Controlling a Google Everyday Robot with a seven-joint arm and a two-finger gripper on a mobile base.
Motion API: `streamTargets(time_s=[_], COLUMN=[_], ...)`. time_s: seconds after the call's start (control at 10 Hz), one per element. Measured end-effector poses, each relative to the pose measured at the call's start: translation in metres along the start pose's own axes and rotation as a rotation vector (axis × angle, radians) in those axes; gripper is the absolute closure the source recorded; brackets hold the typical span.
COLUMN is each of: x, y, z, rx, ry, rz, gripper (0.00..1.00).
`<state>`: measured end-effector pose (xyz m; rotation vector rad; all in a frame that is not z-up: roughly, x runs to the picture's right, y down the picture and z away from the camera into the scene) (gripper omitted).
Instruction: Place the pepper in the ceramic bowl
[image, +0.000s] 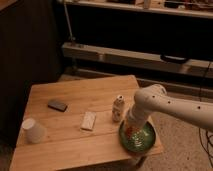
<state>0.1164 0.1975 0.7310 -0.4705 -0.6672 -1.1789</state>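
One tool (133, 131), mine, hangs low over the ceramic bowl (146, 145); I cannot tell its opening. Something reddish beneath it looks like the pepper (131, 132). I should lift straight, clear of the small bottle (118, 108) just beside on the worktop (70, 150).

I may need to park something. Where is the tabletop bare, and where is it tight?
Bare wood: the far strip of the table, and the near edge between the white cup and green bowl. Tight: the right corner, where the gripper hangs over the bowl beside the small bottle.
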Motion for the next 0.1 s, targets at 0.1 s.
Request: streamTargets(time_s=[0.1], x=[0.0004], y=[-0.0008], z=[0.0004], rx=[0.001], ry=[-0.006], rz=[0.004], gripper=[0.21])
